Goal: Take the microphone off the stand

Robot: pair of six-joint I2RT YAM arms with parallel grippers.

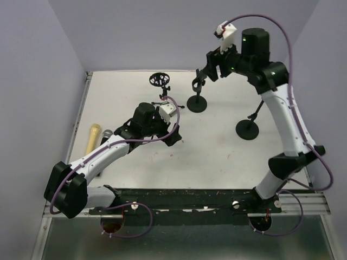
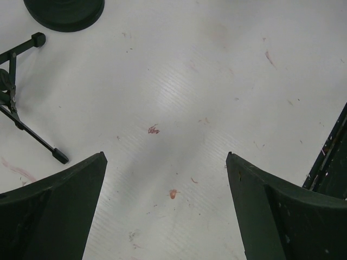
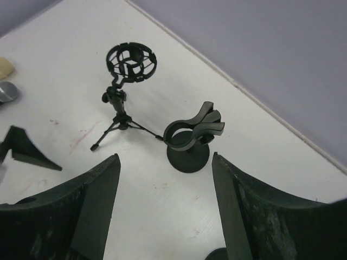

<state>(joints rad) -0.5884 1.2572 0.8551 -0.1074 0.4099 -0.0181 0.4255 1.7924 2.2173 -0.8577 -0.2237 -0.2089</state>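
The microphone (image 1: 93, 138), with a black handle and a silver head, lies flat on the table at the left, off any stand; its end shows at the edge in the right wrist view (image 3: 4, 67). The round-based stand (image 1: 197, 102) carries an empty clip (image 3: 190, 132). My right gripper (image 1: 205, 73) hovers above and to the right of that clip, open (image 3: 165, 157), nothing between its fingers. My left gripper (image 1: 174, 138) is open over bare table (image 2: 165, 155) at mid table, right of the microphone.
A small tripod stand with an empty ring-shaped shock mount (image 1: 159, 80) stands at the back, its leg (image 2: 38, 138) near my left gripper. A second round-based stand (image 1: 247, 129) is at the right. Purple walls close the back and sides.
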